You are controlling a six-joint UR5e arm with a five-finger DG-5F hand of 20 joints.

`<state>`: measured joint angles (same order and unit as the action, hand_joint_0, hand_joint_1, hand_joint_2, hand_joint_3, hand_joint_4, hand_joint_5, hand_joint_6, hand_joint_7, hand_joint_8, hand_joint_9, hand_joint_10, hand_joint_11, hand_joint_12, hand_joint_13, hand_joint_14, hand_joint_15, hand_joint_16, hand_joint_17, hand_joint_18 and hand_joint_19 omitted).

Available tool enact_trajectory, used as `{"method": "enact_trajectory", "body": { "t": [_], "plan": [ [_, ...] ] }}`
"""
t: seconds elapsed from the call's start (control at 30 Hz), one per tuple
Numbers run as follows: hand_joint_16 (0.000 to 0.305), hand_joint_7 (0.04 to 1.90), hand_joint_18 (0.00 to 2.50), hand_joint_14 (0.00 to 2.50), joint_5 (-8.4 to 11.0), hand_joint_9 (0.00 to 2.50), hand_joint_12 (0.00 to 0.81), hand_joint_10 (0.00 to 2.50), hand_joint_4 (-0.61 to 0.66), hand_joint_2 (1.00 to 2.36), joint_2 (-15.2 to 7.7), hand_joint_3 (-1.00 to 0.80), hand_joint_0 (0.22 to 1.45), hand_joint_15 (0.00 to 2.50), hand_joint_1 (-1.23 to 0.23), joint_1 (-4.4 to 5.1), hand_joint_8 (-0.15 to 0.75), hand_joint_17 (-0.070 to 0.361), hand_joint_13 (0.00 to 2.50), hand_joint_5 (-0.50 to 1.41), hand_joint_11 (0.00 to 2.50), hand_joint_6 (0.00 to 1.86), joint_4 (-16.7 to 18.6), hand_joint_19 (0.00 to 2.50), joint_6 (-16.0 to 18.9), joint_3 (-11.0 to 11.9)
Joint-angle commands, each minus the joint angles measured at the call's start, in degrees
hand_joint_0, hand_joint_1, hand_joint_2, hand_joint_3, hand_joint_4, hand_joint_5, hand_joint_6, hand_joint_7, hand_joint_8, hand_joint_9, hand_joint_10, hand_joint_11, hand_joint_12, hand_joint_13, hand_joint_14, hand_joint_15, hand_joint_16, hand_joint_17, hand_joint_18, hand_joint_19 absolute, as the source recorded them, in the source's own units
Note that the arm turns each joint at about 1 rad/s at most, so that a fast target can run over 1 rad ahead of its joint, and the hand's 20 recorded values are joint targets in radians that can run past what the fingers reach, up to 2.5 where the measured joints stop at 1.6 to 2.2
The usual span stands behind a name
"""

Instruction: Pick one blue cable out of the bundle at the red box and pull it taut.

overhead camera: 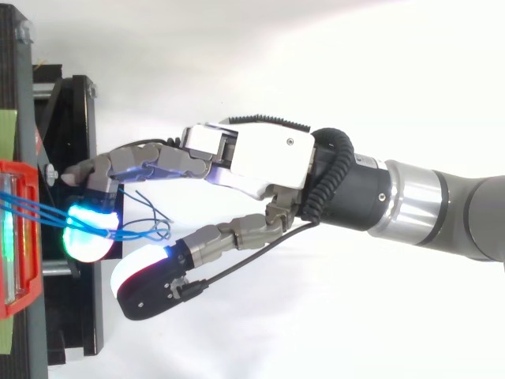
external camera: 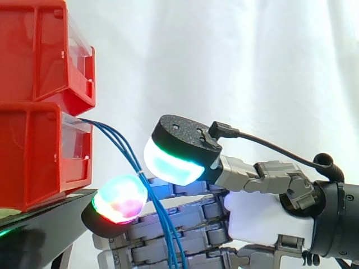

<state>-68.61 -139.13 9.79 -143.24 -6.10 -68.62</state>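
Blue cables [external camera: 119, 141] are hung from the red box [external camera: 33, 157]. The hand [external camera: 269, 216] beside the box is held open. Only one should be pinched between the pads

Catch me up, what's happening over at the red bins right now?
The robot hand is at the bundle of blue cables coming out of the lower red bin. The cables droop slack across its fingers, with the thumb pad standing apart. Nothing looks pinched yet, so no single cable is picked out or pulled taut.
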Motion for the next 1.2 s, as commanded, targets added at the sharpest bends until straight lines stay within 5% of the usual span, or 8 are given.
{"method": "enact_trajectory", "body": {
  "t": [0.0, 0.37, 0.73, 1.17],
  "plan": [
    [0.052, 1.11, 0.15, 0.00, -0.12, 0.32, 0.319, 0.00, 0.32, 1.01, 0.0, -0.43, 0.59, 0.12, -0.71, -0.21, 0.279, 0.118, 0.23, -0.12, 0.01, 0.50, 0.0, 0.10, 0.0, 0.1],
    [0.052, 1.14, 0.15, 0.00, -0.21, 0.32, 0.319, 0.00, 0.31, 1.00, 0.0, -0.42, 0.59, 0.11, -0.71, -1.09, 0.280, 0.118, 0.23, -0.12, 0.01, 0.50, -2.0, 0.09, 0.1, 0.1],
    [0.052, 1.20, 0.16, 0.00, -0.30, 0.34, 0.319, 0.00, 0.27, 1.01, 0.0, -0.41, 0.60, 0.10, -0.71, -1.00, 0.280, 0.117, 0.24, -0.11, 0.03, 0.52, -1.6, 0.09, -0.1, 0.1],
    [0.052, 0.83, 0.18, 0.00, -0.30, 0.34, 0.323, 0.00, 0.21, 1.01, 0.0, -0.22, 0.62, 0.11, -0.73, -1.26, 0.282, 0.118, 0.25, -0.18, 0.05, 0.81, -1.9, 0.08, 0.0, 1.1]
  ]
}}
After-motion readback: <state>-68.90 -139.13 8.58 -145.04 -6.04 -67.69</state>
